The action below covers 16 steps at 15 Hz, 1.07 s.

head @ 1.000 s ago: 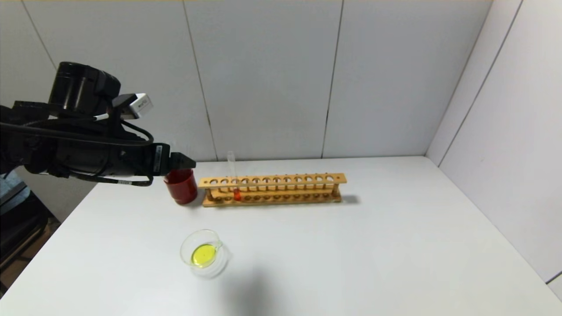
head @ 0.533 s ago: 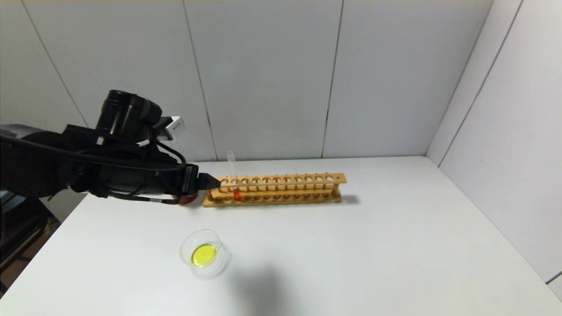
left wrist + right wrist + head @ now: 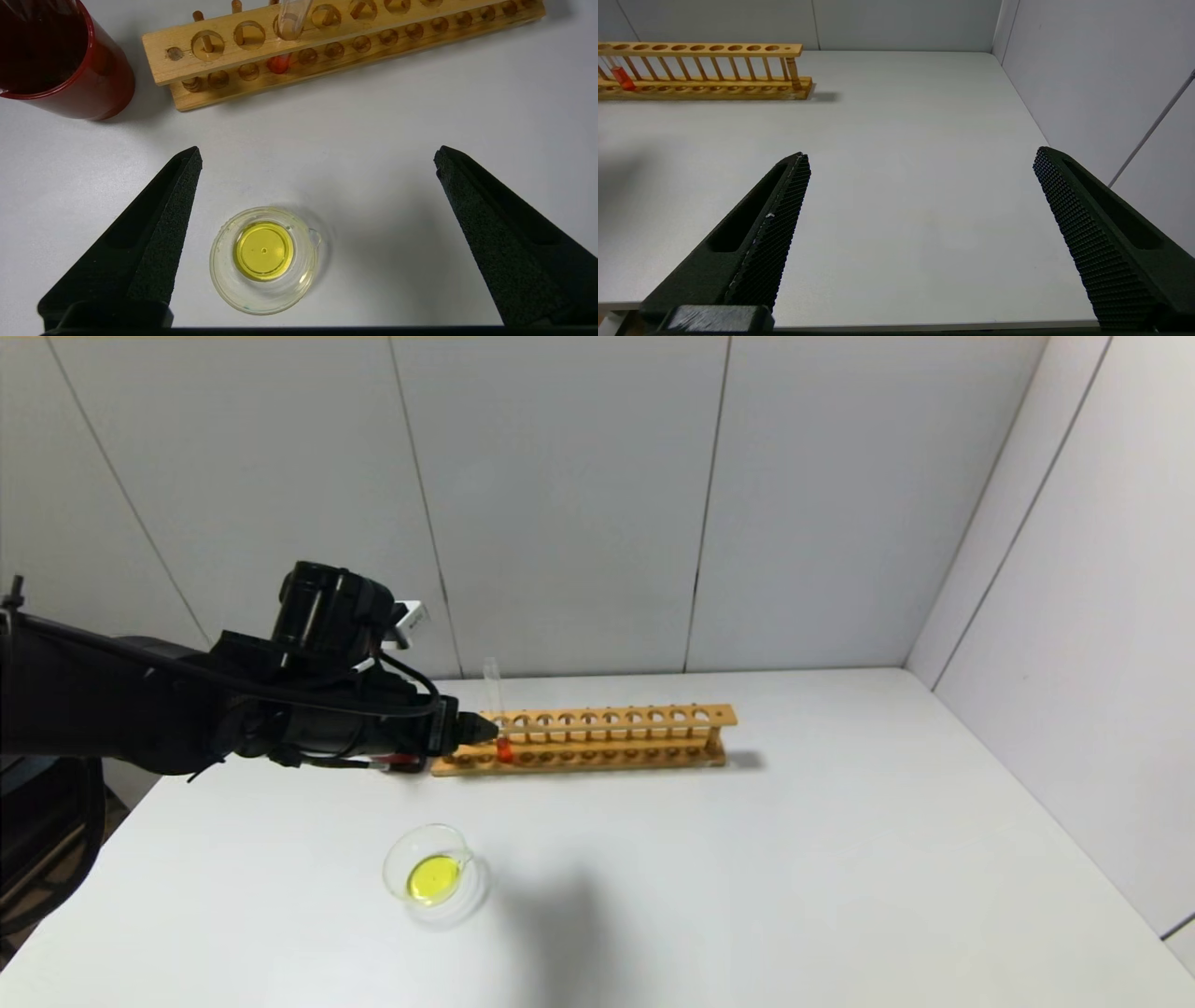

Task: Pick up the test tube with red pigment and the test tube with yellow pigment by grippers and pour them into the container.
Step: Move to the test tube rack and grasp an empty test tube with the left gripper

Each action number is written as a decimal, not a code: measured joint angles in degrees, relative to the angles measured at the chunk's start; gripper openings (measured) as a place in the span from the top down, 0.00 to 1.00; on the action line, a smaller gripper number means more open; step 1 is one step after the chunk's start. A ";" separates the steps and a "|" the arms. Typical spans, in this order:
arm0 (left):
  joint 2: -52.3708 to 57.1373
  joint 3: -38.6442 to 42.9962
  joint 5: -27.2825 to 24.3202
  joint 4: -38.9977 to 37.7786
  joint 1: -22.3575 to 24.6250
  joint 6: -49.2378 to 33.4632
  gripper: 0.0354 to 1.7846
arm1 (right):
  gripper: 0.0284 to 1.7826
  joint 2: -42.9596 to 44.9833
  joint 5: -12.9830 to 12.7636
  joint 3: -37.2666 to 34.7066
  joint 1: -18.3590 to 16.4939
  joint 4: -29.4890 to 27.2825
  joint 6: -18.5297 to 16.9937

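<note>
Hovering above table (image 3: 747, 859), left gripper (image 3: 317, 154) jaws spread wide, holding nothing; glass dish (image 3: 264, 259) with yellow liquid between fingers, below; red-pigment test tube (image 3: 285, 39) upright in wooden rack (image 3: 355, 35) ahead, red cup (image 3: 60, 60) beside rack end; right gripper (image 3: 920, 158) wide apart, off over bare table

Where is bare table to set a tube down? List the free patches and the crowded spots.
Free: the wide stretch of table right of the container and in front of the wooden rack, out to the right wall. Crowded: the rack's left end, where the left claw, red-pigment test tube and red cup bunch.
</note>
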<state>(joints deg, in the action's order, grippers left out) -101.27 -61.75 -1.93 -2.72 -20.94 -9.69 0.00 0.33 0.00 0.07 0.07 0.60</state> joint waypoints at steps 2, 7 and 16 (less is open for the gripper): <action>-0.61 -0.11 2.23 -0.04 -0.85 0.20 0.02 | 0.02 0.00 -0.02 0.00 0.00 0.00 0.00; -2.15 -1.38 4.62 -0.15 -2.49 0.44 0.02 | 0.02 0.00 0.00 0.00 -0.05 0.00 0.00; -3.19 -2.36 8.34 -0.11 -5.92 -0.09 0.02 | 0.02 0.00 0.00 0.00 -0.07 0.00 -0.02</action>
<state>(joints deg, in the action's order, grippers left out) -104.46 -64.11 6.41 -2.83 -26.87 -9.78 0.00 0.33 0.00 0.00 0.07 0.57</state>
